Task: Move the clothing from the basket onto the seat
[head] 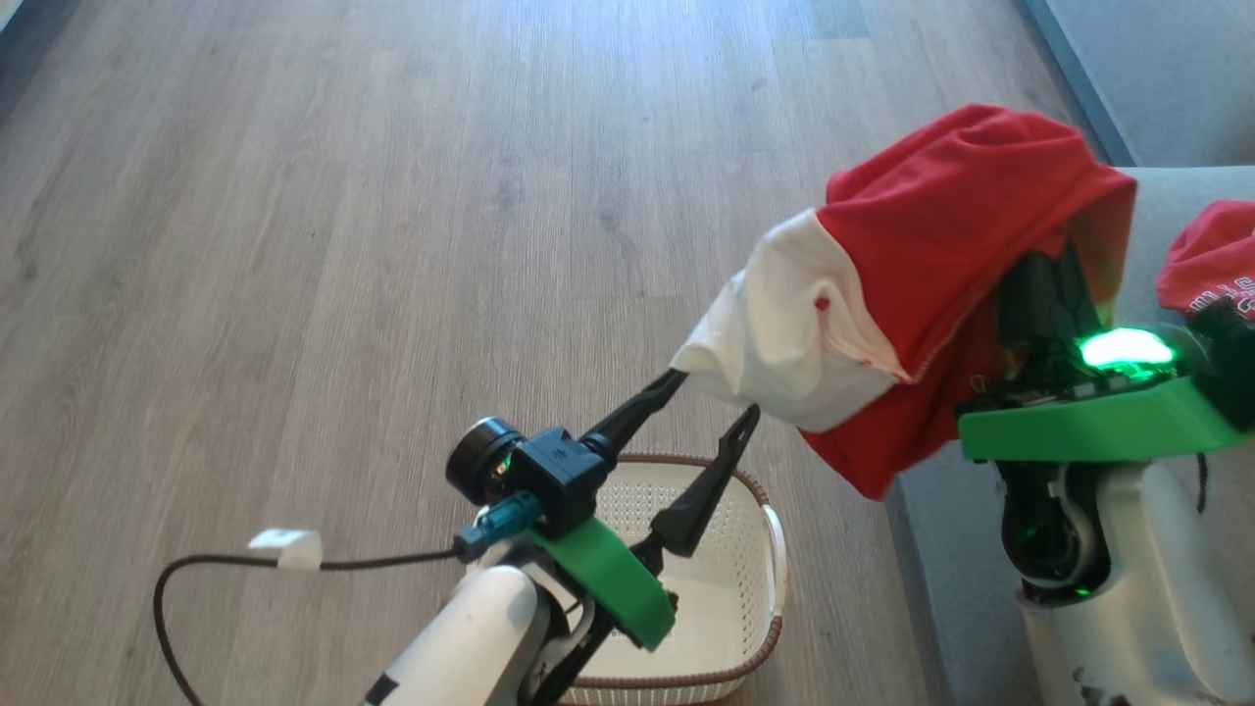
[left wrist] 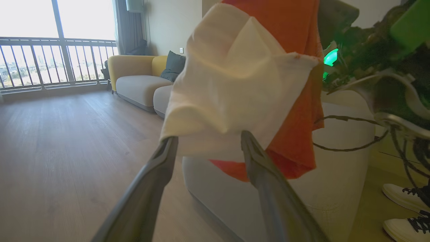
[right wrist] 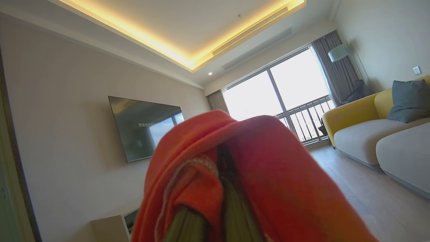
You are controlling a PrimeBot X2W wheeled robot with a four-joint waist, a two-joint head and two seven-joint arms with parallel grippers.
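Shrouding right pincer (head: 1047, 286): draped red clothing (head: 941, 226)

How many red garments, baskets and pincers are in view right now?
red garments: 2, one draped over the right pincer, one on the seat
basket: 1
pincers: 2, the left pincer and the right
total: 5
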